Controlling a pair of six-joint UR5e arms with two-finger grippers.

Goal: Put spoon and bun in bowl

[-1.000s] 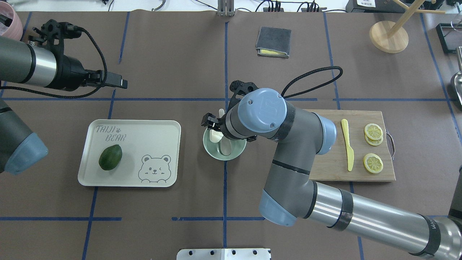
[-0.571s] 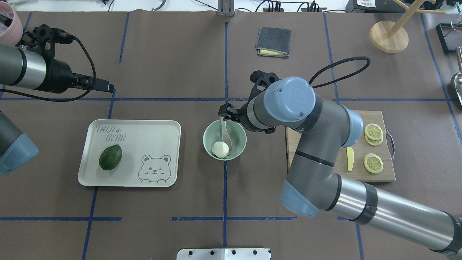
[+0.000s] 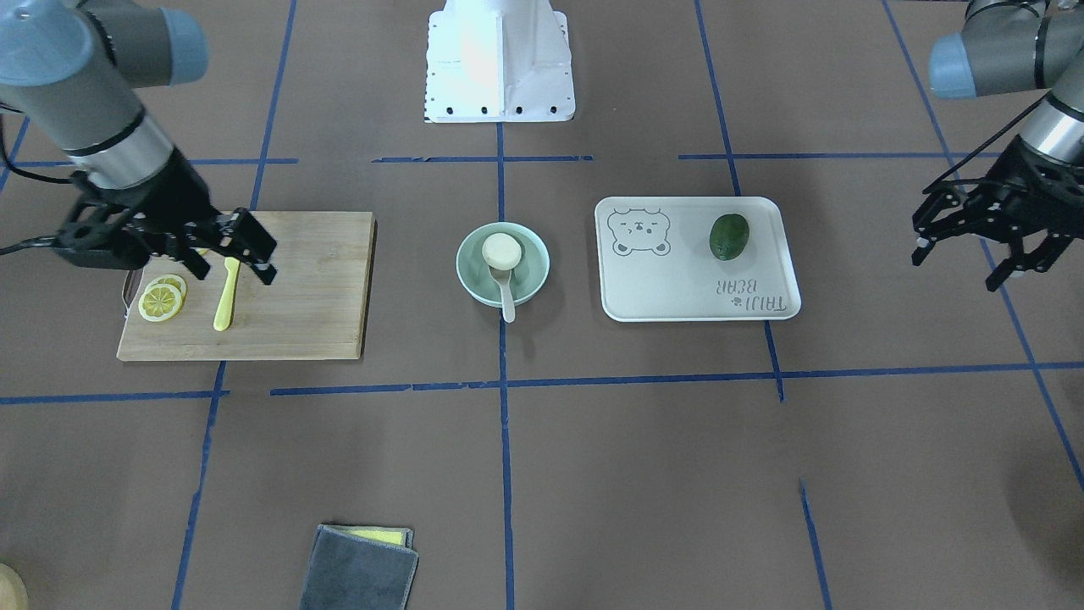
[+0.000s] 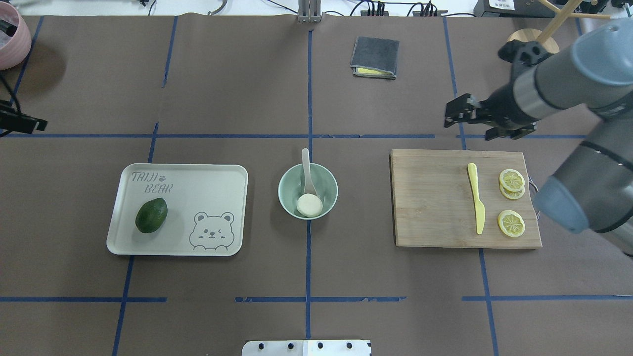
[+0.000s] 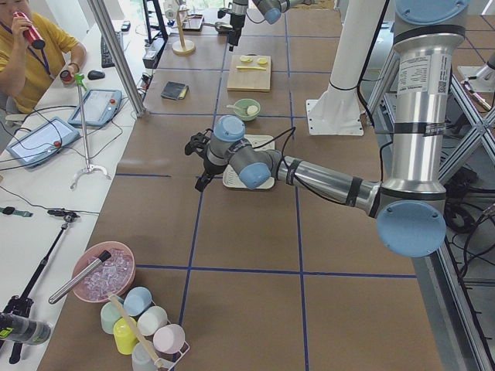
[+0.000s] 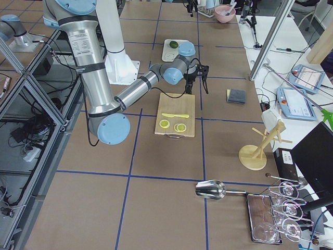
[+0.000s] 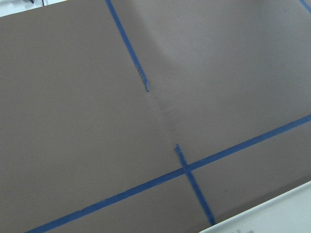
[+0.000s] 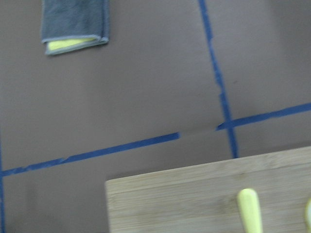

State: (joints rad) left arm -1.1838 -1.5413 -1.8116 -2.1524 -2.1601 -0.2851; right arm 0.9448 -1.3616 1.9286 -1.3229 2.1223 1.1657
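Lying in the green bowl (image 4: 284, 184), the bun (image 4: 309, 204) sits on the robot's side. The spoon (image 4: 306, 170) has its scoop against the bun and its handle leaning over the far rim. The right gripper (image 3: 230, 269) hangs near the cutting board (image 4: 430, 198), fingers spread apart, holding nothing. The left gripper (image 3: 957, 258) hangs beyond the tray (image 4: 212, 183), also spread and empty.
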